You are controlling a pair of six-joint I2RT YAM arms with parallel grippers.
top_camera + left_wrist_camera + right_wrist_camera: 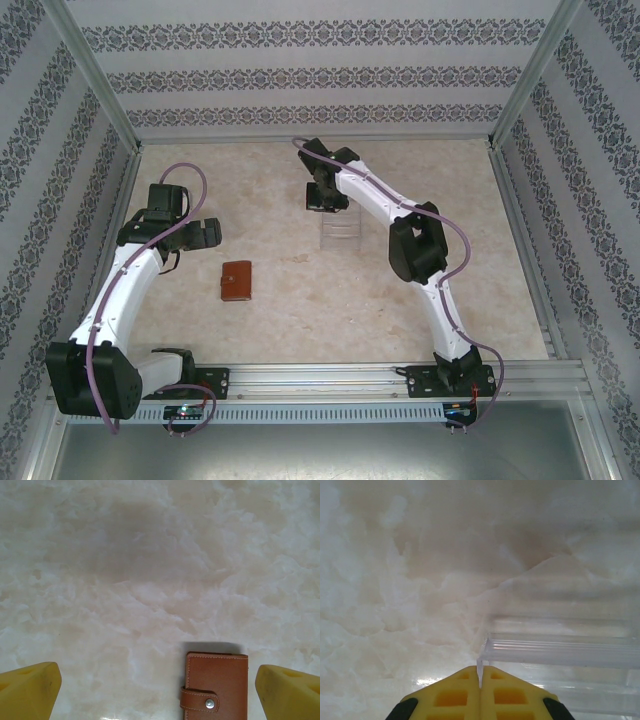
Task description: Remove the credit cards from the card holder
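So the card holder (236,281) is lying flat on the marble-look table (300,310), around 8 o'clock from the middle. It's folded closed with the tan strap (200,700) snapped over the front. My guess is the credit cards are tucked inside, but with the flap shut I can't see any of them or say how many there are.

The left gripper (200,235) sits near the holder's 10 o'clock with its jaws spread as wide as they go and nothing in them. From the left wrist cam the yellow fingers (30,690) are way out at the two bottom corners, and the holder sits toward the right-hand one. It looks lined up to drop over the holder, not to pinch anything thin. The bottom of the holder is cut off by the frame edge there.

The right gripper (325,200) is up at the 12 o'clock end of the clear plastic tray (340,235), near the table's middle and well apart from the holder. Its fingers are pressed together, and the right wrist cam shows a thin clear sliver of the tray's wall (480,669) poking up between them. So I'd say it's pinching the tray, probably to steady or shift it as the drop spot.

The tray is see-through, so its edges are hard to trace.
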